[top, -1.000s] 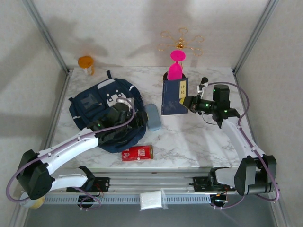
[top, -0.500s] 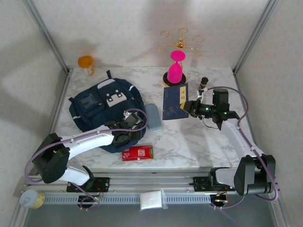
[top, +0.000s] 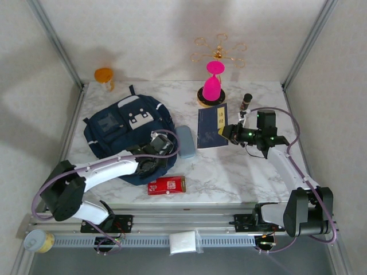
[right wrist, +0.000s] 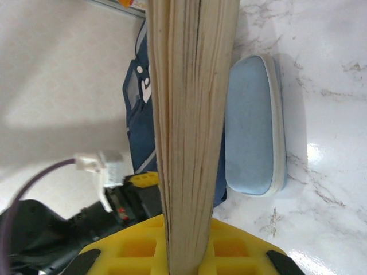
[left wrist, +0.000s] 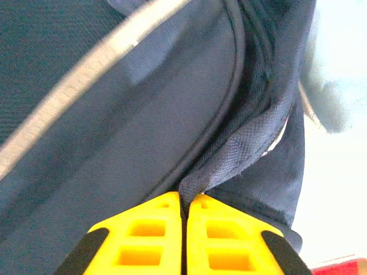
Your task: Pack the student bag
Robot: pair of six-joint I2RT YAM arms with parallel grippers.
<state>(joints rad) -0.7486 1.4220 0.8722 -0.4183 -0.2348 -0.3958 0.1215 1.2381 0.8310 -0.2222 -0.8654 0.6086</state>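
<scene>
My left fingers (left wrist: 192,207) are pressed together on a fold of fabric at the zip edge of the student bag (top: 114,129). The bag lies flat on the left half of the counter (top: 252,172). I judge this pinch is meant to lift the mouth open. My right fingers (top: 228,132) clamp the blue book (right wrist: 192,86) by 1 edge, off the counter and ready to slide in. The pencil case (top: 184,141) lies just beside the bag.
</scene>
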